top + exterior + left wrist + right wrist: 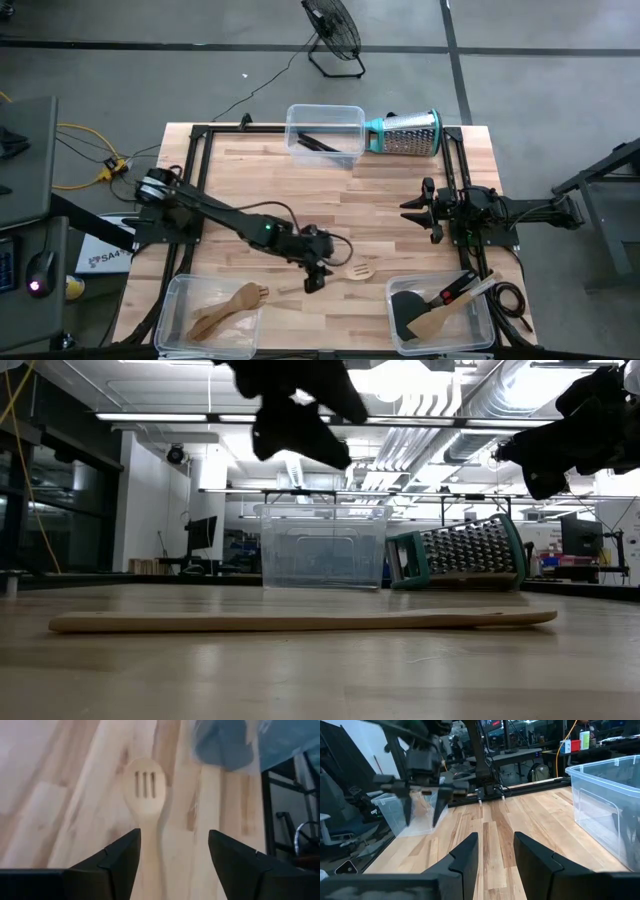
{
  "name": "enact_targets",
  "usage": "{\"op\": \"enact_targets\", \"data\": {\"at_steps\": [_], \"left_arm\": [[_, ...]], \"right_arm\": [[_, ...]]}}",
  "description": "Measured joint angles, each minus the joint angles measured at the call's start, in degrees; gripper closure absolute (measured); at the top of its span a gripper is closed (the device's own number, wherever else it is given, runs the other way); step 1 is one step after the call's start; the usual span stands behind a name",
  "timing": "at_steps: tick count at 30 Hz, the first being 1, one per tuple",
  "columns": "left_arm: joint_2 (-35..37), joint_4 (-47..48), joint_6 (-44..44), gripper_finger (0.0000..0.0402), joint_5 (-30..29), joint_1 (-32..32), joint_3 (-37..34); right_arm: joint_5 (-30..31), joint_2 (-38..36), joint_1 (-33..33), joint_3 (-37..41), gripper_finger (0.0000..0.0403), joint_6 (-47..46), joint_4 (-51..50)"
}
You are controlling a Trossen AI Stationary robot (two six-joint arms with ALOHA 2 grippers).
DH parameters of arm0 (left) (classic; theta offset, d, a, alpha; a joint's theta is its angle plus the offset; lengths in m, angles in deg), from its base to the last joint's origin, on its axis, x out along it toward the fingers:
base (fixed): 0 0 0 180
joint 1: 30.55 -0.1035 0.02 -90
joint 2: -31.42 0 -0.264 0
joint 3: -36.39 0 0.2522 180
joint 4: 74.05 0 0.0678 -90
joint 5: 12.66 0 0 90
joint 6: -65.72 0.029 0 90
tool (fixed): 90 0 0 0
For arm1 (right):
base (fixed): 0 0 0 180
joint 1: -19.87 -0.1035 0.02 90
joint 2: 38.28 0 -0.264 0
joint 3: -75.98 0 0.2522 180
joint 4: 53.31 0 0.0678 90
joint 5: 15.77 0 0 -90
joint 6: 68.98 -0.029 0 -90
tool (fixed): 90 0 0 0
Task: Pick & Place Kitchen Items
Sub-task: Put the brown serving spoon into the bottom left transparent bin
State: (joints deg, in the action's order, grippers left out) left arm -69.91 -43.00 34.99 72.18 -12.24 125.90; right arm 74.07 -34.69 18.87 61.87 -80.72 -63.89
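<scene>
A pale wooden slotted spoon (352, 272) lies flat on the table near its front edge; it also shows in the low view (300, 621). In the left wrist view its slotted head (146, 785) points away and its handle runs back between my fingers. My left gripper (316, 282) is open and hangs above the spoon's handle, one finger on either side and clear of it; in the low view it is well above the table (295, 415). My right gripper (415, 208) is mostly shut and empty, held above the right half of the table.
A clear bin (210, 310) at the near left holds wooden utensils. A clear bin (440, 315) at the near right holds a black spatula, a red-black handle and a wooden spatula. A far bin (325, 133) holds thin black tools, with a steel grater (405, 133) lying beside it.
</scene>
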Motion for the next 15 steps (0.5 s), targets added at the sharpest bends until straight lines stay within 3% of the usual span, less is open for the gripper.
{"op": "enact_targets", "data": {"at_steps": [6,15], "left_arm": [[-6.08,5.94,-1.05,0.0171,0.48,-0.43,8.46],[-16.32,26.74,-5.05,0.0171,2.80,-2.44,24.49]], "right_arm": [[0.00,0.03,-0.01,-0.01,0.0286,0.00,0.02],[0.00,0.09,0.00,0.01,0.0286,0.00,0.02]]}}
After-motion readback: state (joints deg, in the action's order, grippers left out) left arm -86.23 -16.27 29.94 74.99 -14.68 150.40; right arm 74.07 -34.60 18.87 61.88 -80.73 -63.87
